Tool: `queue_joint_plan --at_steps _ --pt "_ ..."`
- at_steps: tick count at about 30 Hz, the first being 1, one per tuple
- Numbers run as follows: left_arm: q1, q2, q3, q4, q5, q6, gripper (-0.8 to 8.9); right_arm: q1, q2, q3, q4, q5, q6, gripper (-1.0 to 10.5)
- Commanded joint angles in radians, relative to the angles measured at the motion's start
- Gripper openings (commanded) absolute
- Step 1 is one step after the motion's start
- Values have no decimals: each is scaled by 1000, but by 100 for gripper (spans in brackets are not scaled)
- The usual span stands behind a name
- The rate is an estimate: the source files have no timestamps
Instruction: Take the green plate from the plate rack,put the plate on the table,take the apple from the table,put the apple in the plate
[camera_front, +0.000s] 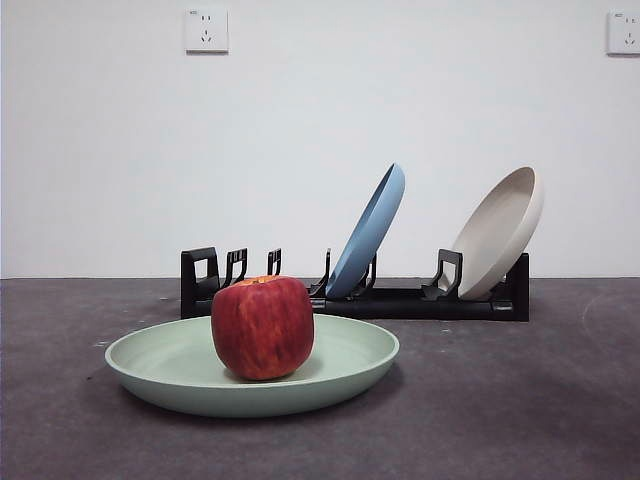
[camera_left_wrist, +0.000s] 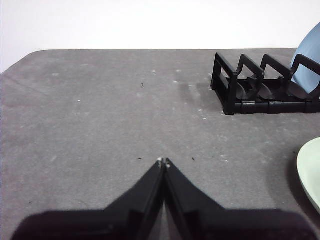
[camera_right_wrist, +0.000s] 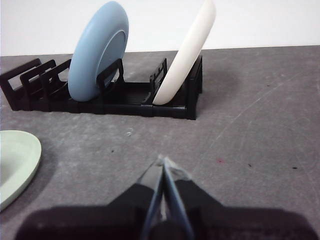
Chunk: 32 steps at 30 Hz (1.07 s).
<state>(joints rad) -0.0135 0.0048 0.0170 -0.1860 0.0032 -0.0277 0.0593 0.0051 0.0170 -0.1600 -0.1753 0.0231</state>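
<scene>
The green plate (camera_front: 200, 372) lies flat on the table (camera_front: 520, 400) in front of the plate rack (camera_front: 400, 300). The red apple (camera_front: 262, 327) stands upright inside it, near its middle. An edge of the green plate (camera_left_wrist: 311, 172) shows in the left wrist view, and another edge of the green plate (camera_right_wrist: 17, 162) in the right wrist view. My left gripper (camera_left_wrist: 163, 162) is shut and empty above bare table, to the left of the plate. My right gripper (camera_right_wrist: 162, 161) is shut and empty, to the plate's right. Neither arm appears in the front view.
A blue plate (camera_front: 368, 232) and a cream-beige plate (camera_front: 500, 232) lean in the rack's right half; its left slots (camera_front: 215, 270) hold nothing. A white wall with two sockets (camera_front: 206, 31) stands behind.
</scene>
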Motion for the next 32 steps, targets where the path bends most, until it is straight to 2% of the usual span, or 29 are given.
queue_joint_plan --at_steps 1,3,32 --pt "3 -3 -13 2 -1 -6 -3 0 -4 -11 -13 -2 32 1" --pt "3 -3 -13 2 -1 -6 -3 1 -4 -11 -10 -2 84 1" --pt "3 -3 -13 2 -1 -6 -3 0 -3 -11 -7 -2 84 1"
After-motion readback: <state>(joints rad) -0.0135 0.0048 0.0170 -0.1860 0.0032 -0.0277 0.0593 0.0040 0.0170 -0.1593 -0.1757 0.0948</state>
